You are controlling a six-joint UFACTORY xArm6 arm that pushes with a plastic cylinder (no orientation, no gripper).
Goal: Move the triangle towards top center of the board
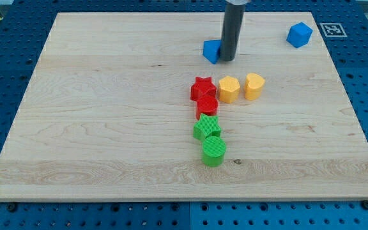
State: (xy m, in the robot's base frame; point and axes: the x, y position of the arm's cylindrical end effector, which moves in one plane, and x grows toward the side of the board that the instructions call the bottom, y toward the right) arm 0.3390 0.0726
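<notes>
1 blue triangle (211, 50) – my tip (227, 59) touching its right

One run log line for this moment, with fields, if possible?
my tip: touching blue triangle, on its right | triangle: near top center | other blocks: apart

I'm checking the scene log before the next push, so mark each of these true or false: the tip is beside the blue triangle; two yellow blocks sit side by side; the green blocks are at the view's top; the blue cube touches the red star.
1. My tip is right beside the blue triangle block: true, on its right side in the view.
2. The yellow hexagon block and yellow heart block sit side by side: true.
3. The green star block and green round block lie at the view's top: false, they are below centre.
4. The blue cube touches the red star block: false, they are far apart.
</notes>
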